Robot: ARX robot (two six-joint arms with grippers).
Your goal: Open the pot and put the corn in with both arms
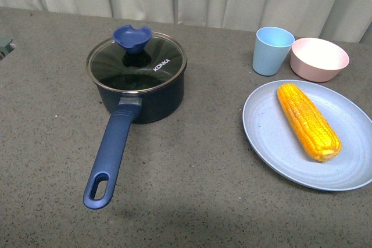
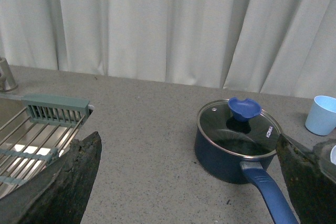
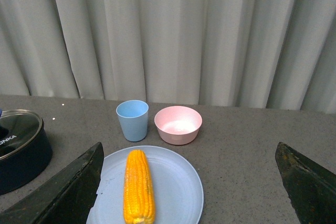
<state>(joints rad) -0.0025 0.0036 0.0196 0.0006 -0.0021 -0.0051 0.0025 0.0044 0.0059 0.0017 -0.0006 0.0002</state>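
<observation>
My left pincer [image 2: 187, 136] is spread wide. Its 2 dark fingers [image 2: 60, 182] stand at opposite edges of the left wrist view and grip nothing. It hangs above the grey countertop [image 2: 142, 129], with the pot [image 2: 226, 158] ahead of it and a metal sink rack [image 2: 31, 135] off to its other side.

The navy pot sits on the counter with its glass lid [image 1: 135, 62] on, the blue knob [image 1: 132, 38] at the lid's centre. Its long blue handle [image 1: 110, 155] points toward me.

My right pincer [image 3: 189, 144] is spread just as wide and is also empty. It hangs short of the pale blue plate [image 3: 173, 182].

The corn [image 1: 308, 121] lies on that plate, well apart from the pot on my right side. Its thicker end is toward me.

Behind the plate stand 1 light blue cup [image 1: 272, 50] and 1 pink bowl [image 1: 319, 59], just beside each other. Neither arm shows in the front view.
</observation>
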